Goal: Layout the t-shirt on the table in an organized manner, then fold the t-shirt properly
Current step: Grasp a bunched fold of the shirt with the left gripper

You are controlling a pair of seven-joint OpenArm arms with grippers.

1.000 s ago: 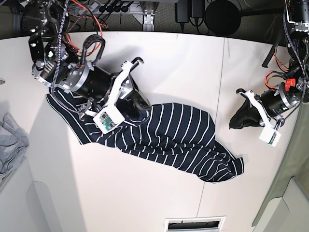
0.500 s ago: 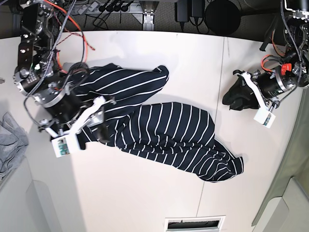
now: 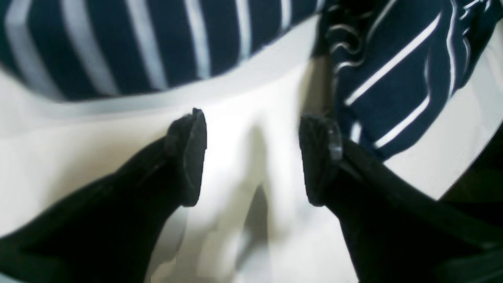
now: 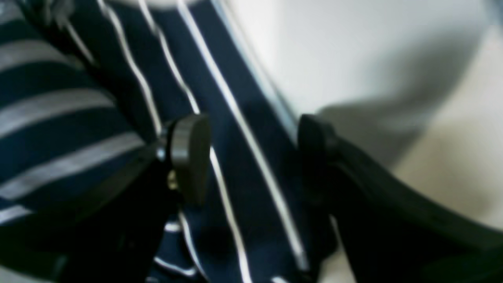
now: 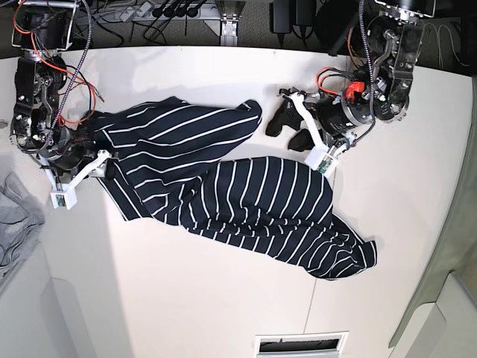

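The dark navy t-shirt (image 5: 253, 201) with thin white stripes lies crumpled across the white table (image 5: 223, 298), spread from upper left to lower right. My right gripper (image 5: 104, 154) is at the shirt's left edge. In the right wrist view it (image 4: 251, 157) is open, with striped fabric (image 4: 59, 118) lying between and under the jaws. My left gripper (image 5: 286, 131) is at the shirt's upper edge near the middle. In the left wrist view it (image 3: 251, 157) is open and empty over bare table, with shirt fabric (image 3: 393, 59) just ahead and beside the right finger.
A plain grey cloth (image 5: 15, 224) lies at the table's left edge. A thin dark seam (image 5: 328, 224) runs down the table under the shirt's right part. Cables and a power strip (image 5: 171, 11) line the back edge. A vent (image 5: 302, 344) sits at the front edge.
My right gripper has moved left and the shirt's upper part has come out from under it, spread up and left. My left arm has swung in from the far right to the shirt's upper edge.
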